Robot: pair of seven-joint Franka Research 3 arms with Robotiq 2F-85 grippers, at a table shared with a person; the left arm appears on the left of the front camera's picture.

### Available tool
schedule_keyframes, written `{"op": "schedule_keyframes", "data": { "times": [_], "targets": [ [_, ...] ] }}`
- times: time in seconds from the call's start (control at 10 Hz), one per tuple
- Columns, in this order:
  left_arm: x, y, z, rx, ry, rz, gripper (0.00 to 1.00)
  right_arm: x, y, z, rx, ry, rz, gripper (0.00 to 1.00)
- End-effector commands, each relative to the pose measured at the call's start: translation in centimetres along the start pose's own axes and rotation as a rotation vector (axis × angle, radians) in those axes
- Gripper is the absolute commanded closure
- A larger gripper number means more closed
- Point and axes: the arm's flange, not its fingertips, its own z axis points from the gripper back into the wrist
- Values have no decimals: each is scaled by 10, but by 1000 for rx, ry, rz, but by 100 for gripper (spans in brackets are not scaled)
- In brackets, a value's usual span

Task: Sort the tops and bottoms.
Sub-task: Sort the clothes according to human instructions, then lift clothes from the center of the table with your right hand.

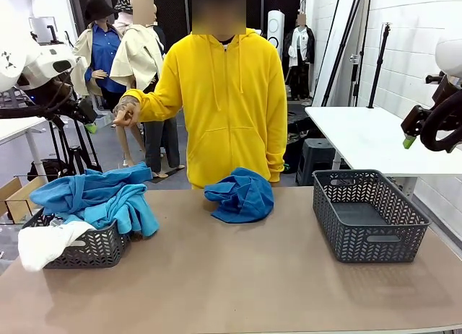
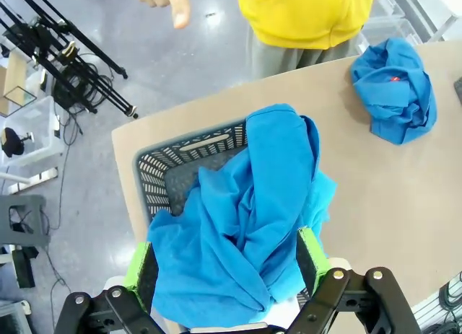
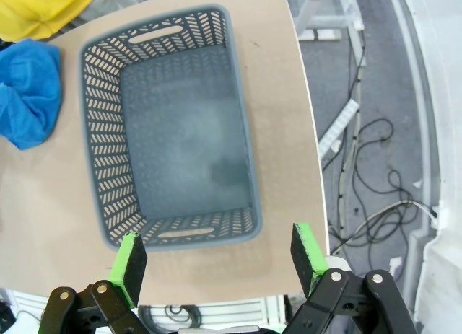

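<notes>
Both jaws stand wide and hold nothing: the left gripper (image 2: pixel 227 273) hangs above a blue garment (image 2: pixel 245 226) heaped in the left basket (image 1: pixel 90 249), the right gripper (image 3: pixel 220 265) above the bare right basket (image 3: pixel 173 125). On the tan table (image 1: pixel 238 276) a second blue bundle (image 1: pixel 242 195) lies between the baskets, just before a person in a yellow hoodie (image 1: pixel 224 96) at the far edge. White cloth (image 1: pixel 47 244), possibly a top, spills over the left basket's front; tripods (image 2: pixel 68 56) and cables crowd the grey floor beyond.
</notes>
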Motion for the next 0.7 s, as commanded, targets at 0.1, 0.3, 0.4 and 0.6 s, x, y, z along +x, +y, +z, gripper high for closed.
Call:
{"op": "schedule_keyframes", "data": {
  "times": [0.1,0.3,0.4,0.6],
  "targets": [
    [-4,3,-4,3,11,4,0,-2,1,0,-20,4,-14,0],
    [-4,3,-4,3,11,4,0,-2,1,0,-20,4,-14,0],
    [-4,3,-4,3,11,4,0,-2,1,0,-20,4,-14,0],
    [-4,3,-4,3,11,4,0,-2,1,0,-20,4,-14,0]
  ]
}}
